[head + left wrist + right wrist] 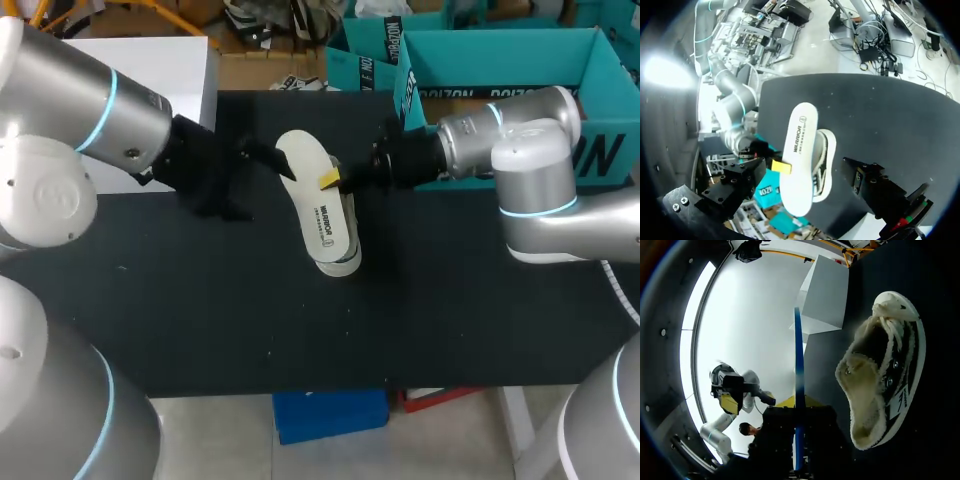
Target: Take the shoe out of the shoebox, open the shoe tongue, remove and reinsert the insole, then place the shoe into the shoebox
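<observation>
Right gripper (pixel 335 178) is pinching the insole (pixel 312 200) edge, holding it above the shoe (pixel 340 258) lying on the table (pixel 200 300). Left gripper (pixel 262 160) is hanging spread apart beside it.

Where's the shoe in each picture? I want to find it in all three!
Head view: the shoe lies mid-table, mostly hidden under the white insole.
Left wrist view: the shoe peeks out from beside the white insole, laces showing.
Right wrist view: the shoe stands on its sole, opening toward the camera.
Shared landmark: the black table under it shows in all three.
</observation>
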